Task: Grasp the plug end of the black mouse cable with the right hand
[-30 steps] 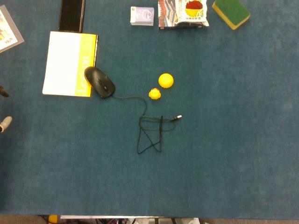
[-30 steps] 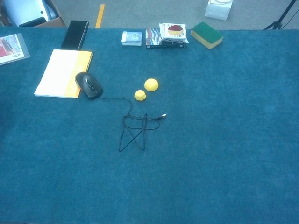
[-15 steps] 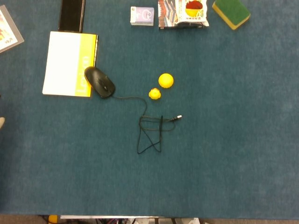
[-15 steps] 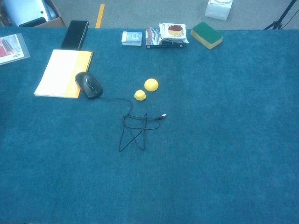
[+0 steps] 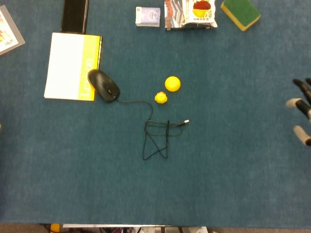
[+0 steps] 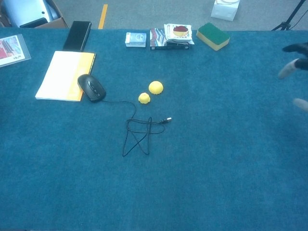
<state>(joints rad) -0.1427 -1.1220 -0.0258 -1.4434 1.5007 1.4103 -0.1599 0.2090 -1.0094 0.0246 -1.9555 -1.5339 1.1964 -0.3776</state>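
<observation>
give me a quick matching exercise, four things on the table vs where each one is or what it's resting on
Things:
1. black mouse
2. plug end
3. green sponge
4. right hand

Places:
A. far edge of the table, right of the snack packet
B. partly on the yellow notebook
C. just inside the right edge, holding nothing
D. right of the cable coil, below the yellow balls

Pairs: 1-B, 2-D, 3-A, 4-C

Plug [image 5: 185,122] rt of cable loops [image 5: 156,141]

The black mouse cable [image 5: 155,138] lies looped, its plug end [image 5: 184,122] (silver-tipped) pointing right.
</observation>
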